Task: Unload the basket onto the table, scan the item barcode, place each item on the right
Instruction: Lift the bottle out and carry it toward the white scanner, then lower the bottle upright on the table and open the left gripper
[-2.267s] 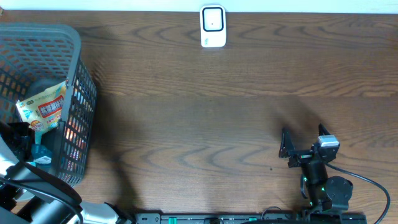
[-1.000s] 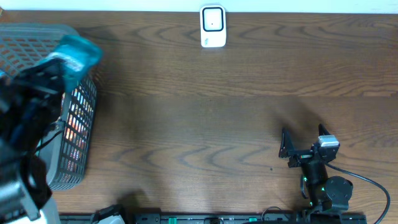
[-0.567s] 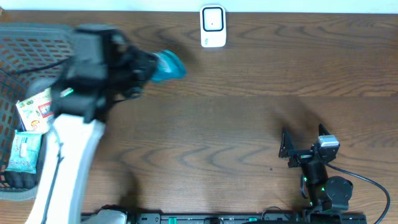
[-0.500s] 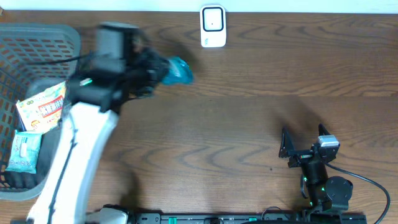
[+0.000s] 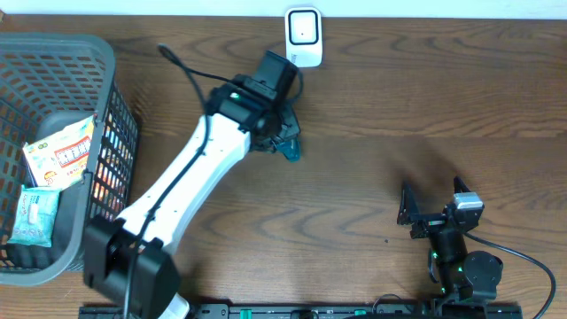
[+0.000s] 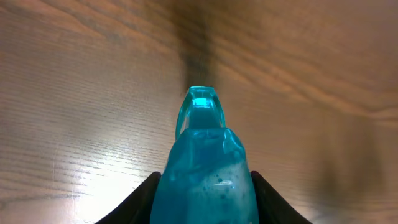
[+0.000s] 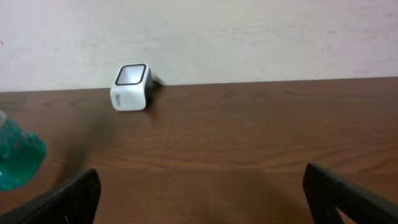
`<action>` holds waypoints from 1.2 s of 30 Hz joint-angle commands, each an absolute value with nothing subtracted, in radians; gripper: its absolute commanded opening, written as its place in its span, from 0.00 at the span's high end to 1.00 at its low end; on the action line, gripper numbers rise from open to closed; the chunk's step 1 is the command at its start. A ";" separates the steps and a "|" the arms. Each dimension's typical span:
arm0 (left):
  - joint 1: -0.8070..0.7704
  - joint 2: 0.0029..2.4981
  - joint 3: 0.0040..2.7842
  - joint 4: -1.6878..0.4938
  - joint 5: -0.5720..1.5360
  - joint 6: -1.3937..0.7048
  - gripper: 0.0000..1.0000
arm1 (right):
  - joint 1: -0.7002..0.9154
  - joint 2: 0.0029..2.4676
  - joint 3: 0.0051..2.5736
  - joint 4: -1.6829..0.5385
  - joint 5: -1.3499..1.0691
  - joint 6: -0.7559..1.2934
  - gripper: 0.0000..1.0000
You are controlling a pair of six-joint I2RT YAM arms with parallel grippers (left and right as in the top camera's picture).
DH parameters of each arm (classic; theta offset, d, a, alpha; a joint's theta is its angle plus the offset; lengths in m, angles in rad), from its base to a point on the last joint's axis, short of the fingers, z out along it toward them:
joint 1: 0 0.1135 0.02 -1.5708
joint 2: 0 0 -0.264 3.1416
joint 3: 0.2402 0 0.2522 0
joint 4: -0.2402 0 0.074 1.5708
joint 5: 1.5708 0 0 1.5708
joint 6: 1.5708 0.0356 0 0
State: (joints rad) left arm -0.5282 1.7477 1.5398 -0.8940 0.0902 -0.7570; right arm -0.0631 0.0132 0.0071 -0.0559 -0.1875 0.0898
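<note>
Dark wood bench [image 5: 354,257] carries everything. Nearest, at the right, the right gripper [image 5: 431,202] sits low over the bench, its jaws spread wide with nothing between them. At the left, a grey basket [image 5: 111,66] holds an orange packet [image 5: 60,152] and a pale teal packet [image 5: 32,217]. Farther in, the left arm [image 5: 177,190] stretches diagonally across the bench, and the left gripper [image 5: 285,142] has its jaws clamped on a teal bottle [image 6: 205,168], held over the wood with its narrow end pointing away from the wrist. Beyond the bottle and apart from it, a white scanner [image 5: 303,37] stands at the far edge, by the wall.
</note>
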 commanded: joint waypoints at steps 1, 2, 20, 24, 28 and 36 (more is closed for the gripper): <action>-0.540 1.789 1.569 -0.899 0.054 -0.694 0.62 | -0.059 0.013 0.006 -0.060 -0.193 0.081 0.01; -0.542 1.803 1.569 -0.899 0.054 -0.684 0.62 | -0.059 0.013 0.006 -0.060 -0.193 0.081 0.01; -0.543 1.884 1.569 -0.912 0.036 -0.647 0.40 | -0.059 0.013 0.006 -0.060 -0.193 0.081 0.01; -0.543 1.884 1.569 -0.911 0.036 -0.647 0.32 | -0.059 0.013 0.006 -0.060 -0.193 0.081 0.01; -0.543 1.884 1.569 -0.911 0.036 -0.647 0.31 | -0.059 0.013 0.006 -0.060 -0.193 0.081 0.01; -0.543 1.884 1.570 -0.911 0.036 -0.632 0.30 | -0.059 0.013 0.006 -0.060 -0.193 0.081 0.01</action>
State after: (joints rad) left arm -0.5442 1.8889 1.5436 -0.9085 0.0525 -0.6510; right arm -0.0631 0.0132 0.0071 -0.0559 -0.1875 0.0898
